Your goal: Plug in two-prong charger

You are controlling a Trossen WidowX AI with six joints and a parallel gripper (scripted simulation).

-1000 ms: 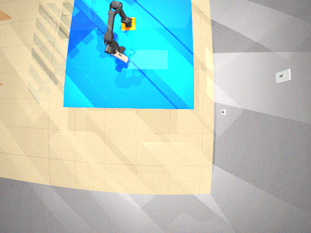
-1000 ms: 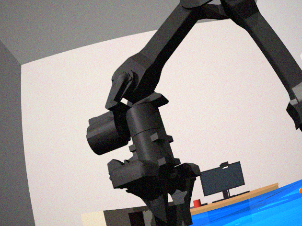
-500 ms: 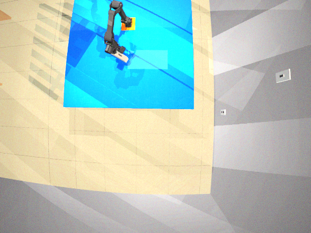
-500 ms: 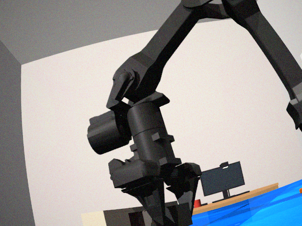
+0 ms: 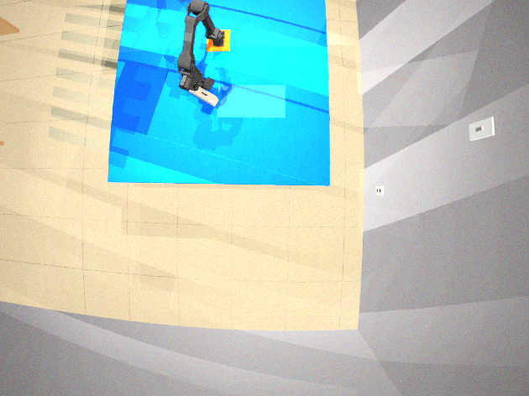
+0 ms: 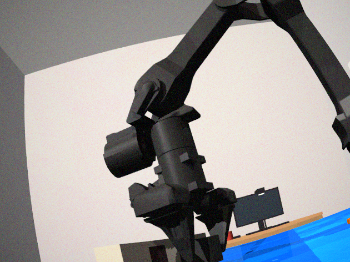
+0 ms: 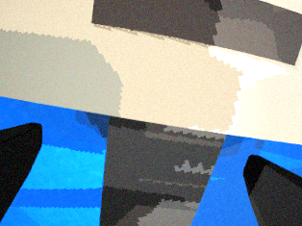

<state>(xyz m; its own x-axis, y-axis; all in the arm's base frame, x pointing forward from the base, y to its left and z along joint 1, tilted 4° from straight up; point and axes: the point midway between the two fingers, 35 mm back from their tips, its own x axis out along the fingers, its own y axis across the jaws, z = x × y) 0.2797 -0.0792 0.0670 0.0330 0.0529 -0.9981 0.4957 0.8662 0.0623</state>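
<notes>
Between the spread fingertips of the gripper (image 5: 201,85) (image 6: 206,253) (image 7: 144,142), nothing is being pinched: the two fingers are parted, with one seen on either side of the charger (image 6: 215,246) (image 7: 154,176) in the wrist view. The charger, a dark block, is set end-on against the pale power strip (image 5: 211,99) (image 6: 108,253) (image 7: 168,85), and no gap between the two can be made out from the wrist. Farther out, the strip is seen slantwise over the blue surface (image 5: 273,153) (image 6: 262,246) (image 7: 58,166), and the arm is carried back to an orange plate (image 5: 227,39) (image 6: 348,221)

As far as can be judged, the plugging has been done or nearly done, and the charger has been let go; what is left would be a straight withdrawal of the gripper, once full seating is confirmed. Should the prongs be only partly in, another straight push would be called for

Neither prongs nor shutter can be seen, so the depth of insertion cannot be told, nor can it be confirmed that the right outlet was used. The charger is hidden from above by the arm, the fingertips and strip are cut off or crowded at the exterior view's lower edge, and the wrist view is broken up by patchy shadows
</notes>
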